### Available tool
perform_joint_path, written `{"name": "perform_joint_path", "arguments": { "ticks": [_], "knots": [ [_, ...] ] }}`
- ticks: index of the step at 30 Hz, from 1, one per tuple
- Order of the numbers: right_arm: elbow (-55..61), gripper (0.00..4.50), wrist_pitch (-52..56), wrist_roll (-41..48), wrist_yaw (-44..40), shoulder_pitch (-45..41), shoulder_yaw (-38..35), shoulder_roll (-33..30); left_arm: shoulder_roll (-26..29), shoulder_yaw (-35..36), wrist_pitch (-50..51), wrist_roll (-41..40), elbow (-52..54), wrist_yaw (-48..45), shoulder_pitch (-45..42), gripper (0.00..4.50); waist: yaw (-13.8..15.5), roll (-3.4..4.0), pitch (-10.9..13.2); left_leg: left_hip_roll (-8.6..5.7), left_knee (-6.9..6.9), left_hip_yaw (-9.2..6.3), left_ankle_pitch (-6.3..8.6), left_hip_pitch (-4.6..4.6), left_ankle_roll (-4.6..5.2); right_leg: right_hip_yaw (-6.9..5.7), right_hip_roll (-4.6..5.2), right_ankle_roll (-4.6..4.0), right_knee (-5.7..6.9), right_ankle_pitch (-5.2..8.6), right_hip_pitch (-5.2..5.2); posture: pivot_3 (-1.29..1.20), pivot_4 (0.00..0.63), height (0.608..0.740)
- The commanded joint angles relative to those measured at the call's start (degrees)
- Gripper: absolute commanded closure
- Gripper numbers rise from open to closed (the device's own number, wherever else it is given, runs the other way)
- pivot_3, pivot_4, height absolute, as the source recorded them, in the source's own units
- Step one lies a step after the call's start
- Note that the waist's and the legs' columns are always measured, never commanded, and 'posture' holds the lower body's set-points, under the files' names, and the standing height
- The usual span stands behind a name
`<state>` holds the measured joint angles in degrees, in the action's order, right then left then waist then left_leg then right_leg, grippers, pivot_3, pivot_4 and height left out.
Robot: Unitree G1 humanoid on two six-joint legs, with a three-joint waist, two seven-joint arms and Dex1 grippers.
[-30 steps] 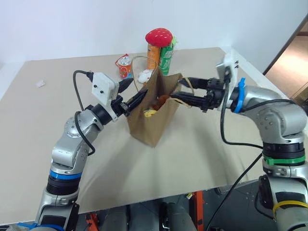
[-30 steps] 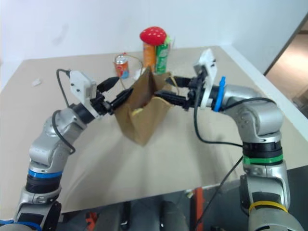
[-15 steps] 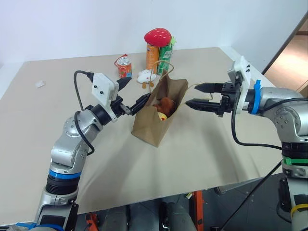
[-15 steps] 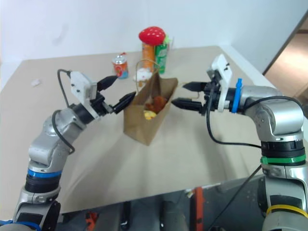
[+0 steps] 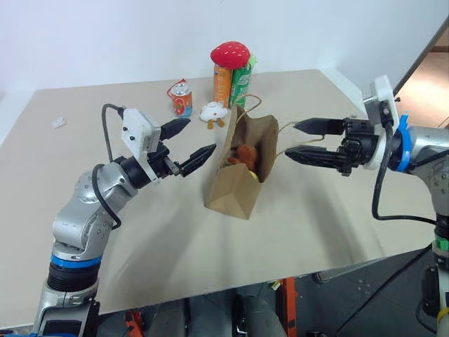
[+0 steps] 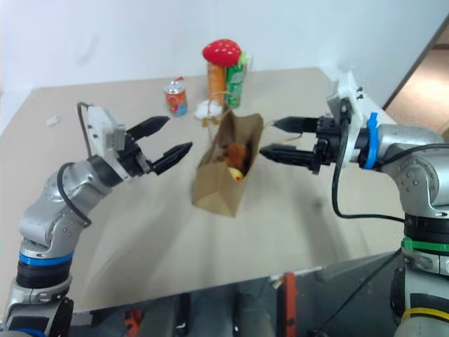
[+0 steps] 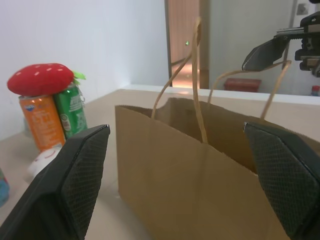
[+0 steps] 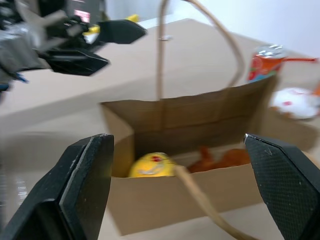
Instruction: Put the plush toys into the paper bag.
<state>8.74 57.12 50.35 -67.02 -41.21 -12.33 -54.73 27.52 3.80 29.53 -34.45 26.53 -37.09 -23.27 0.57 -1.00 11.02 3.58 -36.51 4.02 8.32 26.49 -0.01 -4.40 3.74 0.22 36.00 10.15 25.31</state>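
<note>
The brown paper bag [image 5: 238, 179] stands upright and open in the middle of the table, its cord handles [image 7: 197, 75] sticking up. Inside lie a brown monkey [image 5: 245, 155] and a yellow-faced plush [image 8: 149, 165], side by side. A white plush toy [image 5: 212, 111] lies on the table just behind the bag. My left gripper [image 5: 201, 134] hovers left of the bag, open and empty, clear of the paper. At the bag's right my right gripper [image 5: 290, 140] is open too, empty, pointing at the bag a short gap away.
Behind the bag stand an orange can [image 5: 223, 83] and a green can [image 5: 243, 86] with a red strawberry plush [image 5: 231, 53] on top, and a red can [image 5: 182, 99] to their left. A small white scrap [image 5: 59, 122] lies far left. The table's front edge [image 5: 231, 284] is near.
Both grippers let go of the bag's rim, opened wide and drew back to either side. The bag now stands alone, shifted a little to the right.
</note>
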Motion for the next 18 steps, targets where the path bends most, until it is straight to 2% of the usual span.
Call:
{"name": "perform_joint_path", "arguments": {
  "ticks": [1,2,3,4,5,6,7,8,9,10,11,12,18],
  "knots": [
    [4.7,0.57,3.33,4.87,-3.73,1.95,-2.21,-3.49,1.62,1.57,1.66,-3.28,4.39,-1.23,1.02,0.0,0.02,0.0,0.0,0.01,0.03,-0.05,0.02,-0.01,-0.02,-0.04,-0.02,-0.02,0.0,0.02,-0.01,0.0,0.15,0.74],
    [6.01,0.57,4.27,5.76,-4.1,3.19,-1.65,-3.83,2.39,1.68,2.32,-4.18,5.08,-1.83,1.41,0.0,0.04,-0.01,-0.01,0.01,0.03,-0.05,0.02,-0.01,-0.02,-0.04,-0.02,-0.02,0.0,0.02,-0.01,0.0,0.15,0.74],
    [7.15,1.19,5.0,6.29,-4.41,4.24,-0.88,-4.24,3.07,1.66,2.92,-4.79,5.62,-2.32,1.64,0.0,0.04,-0.02,-0.01,0.02,0.04,-0.11,0.02,-0.01,-0.03,-0.08,-0.04,-0.04,0.0,0.04,-0.02,0.0,0.15,0.74],
    [8.26,1.29,5.01,6.64,-4.69,5.22,-0.3,-4.43,3.7,1.58,3.27,-5.27,6.11,-2.68,1.83,0.0,0.05,-0.01,-0.01,0.04,0.04,-0.13,0.04,-0.03,-0.06,-0.08,-0.06,-0.06,0.0,0.05,-0.04,0.0,0.15,0.74],
    [9.19,1.95,5.12,6.78,-4.35,5.91,0.57,-4.0,4.17,1.14,3.66,-5.59,6.59,-3.01,1.83,0.0,0.05,0.0,0.0,0.03,0.03,-0.12,0.05,-0.03,-0.08,-0.08,-0.05,-0.07,0.0,0.06,-0.02,0.0,0.15,0.74],
    [10.35,2.23,4.5,5.82,-4.23,6.94,2.25,-3.7,4.41,0.54,4.02,-5.81,7.02,-3.22,1.78,0.0,0.05,0.0,0.0,0.02,0.03,-0.12,0.05,-0.03,-0.08,-0.07,-0.05,-0.07,0.0,0.06,-0.02,0.0,0.15,0.74],
    [11.24,2.67,2.72,4.05,-3.87,8.2,3.95,-2.73,4.47,-0.28,4.41,-5.86,7.41,-3.29,1.71,0.0,0.04,0.0,0.0,0.02,0.03,-0.12,0.05,-0.03,-0.08,-0.07,-0.05,-0.07,0.0,0.06,-0.01,0.0,0.15,0.74],
    [11.57,2.79,1.61,2.63,-2.98,9.03,5.43,-1.74,4.52,-1.06,4.73,-5.73,7.65,-3.2,1.69,0.0,0.03,0.0,0.0,0.02,0.01,-0.16,0.07,-0.04,-0.11,-0.07,-0.06,-0.07,0.0,0.05,-0.02,0.0,0.15,0.74],
    [11.43,3.13,-0.26,0.41,-2.14,9.74,7.33,-0.76,4.47,-2.08,4.6,-4.76,7.64,-2.99,1.83,0.0,0.03,-0.01,-0.01,0.01,-0.01,-0.17,0.1,-0.05,-0.15,-0.07,-0.06,-0.07,0.0,0.05,-0.02,0.0,0.15,0.74],
    [11.14,3.57,-2.77,-2.11,-1.59,10.25,9.05,0.04,4.36,-2.93,4.38,-3.84,7.49,-2.83,2.01,0.0,0.03,-0.01,-0.01,0.0,-0.03,-0.19,0.1,-0.07,-0.17,-0.07,-0.06,-0.07,0.0,0.05,-0.04,0.0,0.15,0.74],
    [10.5,3.64,-5.13,-4.99,-0.36,10.34,11.0,1.05,4.35,-3.92,4.08,-2.75,7.36,-2.79,2.4,0.0,0.03,-0.03,-0.02,0.0,-0.03,-0.2,0.11,-0.07,-0.17,-0.08,-0.06,-0.07,-0.01,0.05,-0.04,0.0,0.15,0.74],
    [9.73,4.12,-7.23,-7.58,0.71,10.16,12.66,2.06,4.52,-5.0,3.48,-1.23,7.1,-2.72,2.79,0.0,0.03,-0.02,-0.01,-0.02,-0.06,-0.21,0.12,-0.08,-0.19,-0.07,-0.06,-0.07,-0.01,0.05,-0.07,0.0,0.15,0.74],
    [5.24,4.12,-16.13,-15.74,2.9,9.09,17.11,6.48,4.15,-9.85,1.73,4.12,5.46,-1.96,4.3,0.0,0.01,-0.02,-0.02,-0.07,-0.08,-0.23,0.12,-0.07,-0.21,-0.05,-0.05,-0.05,-0.02,0.04,-0.04,0.0,0.15,0.74]
  ]
}}
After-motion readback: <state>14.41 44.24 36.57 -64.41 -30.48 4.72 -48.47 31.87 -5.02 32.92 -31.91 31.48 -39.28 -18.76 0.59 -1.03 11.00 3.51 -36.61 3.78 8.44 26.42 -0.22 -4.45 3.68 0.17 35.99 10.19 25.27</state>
